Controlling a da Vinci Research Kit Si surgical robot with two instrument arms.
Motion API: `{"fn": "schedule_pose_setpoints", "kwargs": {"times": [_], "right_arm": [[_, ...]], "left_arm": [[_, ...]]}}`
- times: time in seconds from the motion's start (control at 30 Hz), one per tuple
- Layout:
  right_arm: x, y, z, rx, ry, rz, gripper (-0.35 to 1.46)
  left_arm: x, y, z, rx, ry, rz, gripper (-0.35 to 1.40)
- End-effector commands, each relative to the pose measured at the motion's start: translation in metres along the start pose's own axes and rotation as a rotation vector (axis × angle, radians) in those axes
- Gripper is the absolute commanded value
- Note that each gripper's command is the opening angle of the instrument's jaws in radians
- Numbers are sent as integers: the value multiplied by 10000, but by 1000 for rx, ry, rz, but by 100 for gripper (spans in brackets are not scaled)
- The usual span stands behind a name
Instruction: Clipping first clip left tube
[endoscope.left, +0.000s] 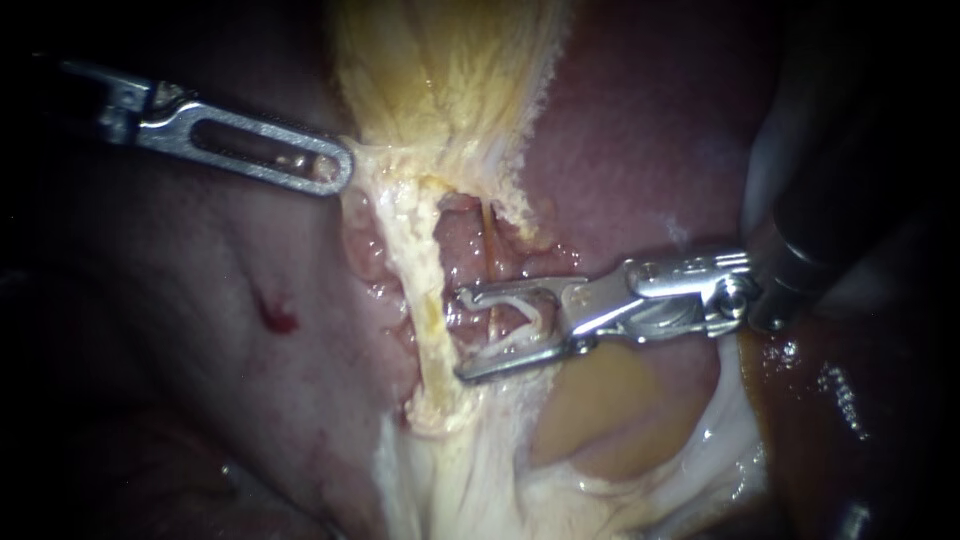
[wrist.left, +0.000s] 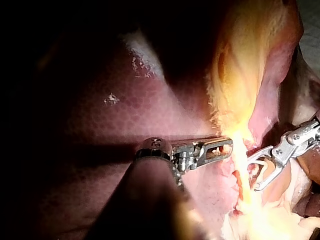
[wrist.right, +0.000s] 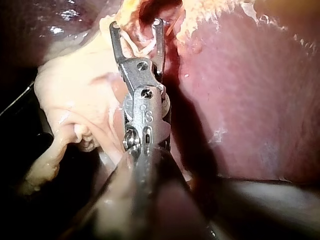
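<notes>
Pale left tube (endoscope.left: 428, 300): likely soft, slick, fragile; grip crosswise mid-length.
Right instrument claw (endoscope.left: 461, 335): spread, clamped on white clip (endoscope.left: 530, 308).

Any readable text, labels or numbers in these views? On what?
Engraved mark on the body of the right instrument, behind its jaws, right wrist view: reads "IS".
Left instrument: no readable marking in any view.
White clip held in the right instrument's jaws: no text.
Liver and gallbladder: no labels or signs.
</notes>
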Motion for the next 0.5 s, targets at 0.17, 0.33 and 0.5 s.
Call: {"fn": "schedule_pose_setpoints", "kwargs": {"times": [0.17,0.33,0.5], "right_arm": [[0,1,2,4,18,10,50],[5,1,11,27,42,15,50],[10,-3,21,60,57,16,50]], "left_arm": [[0,-1,0,0,0,0,-35],[0,-1,0,0,0,0,-35],[-1,-1,0,0,0,0,-35]]}}
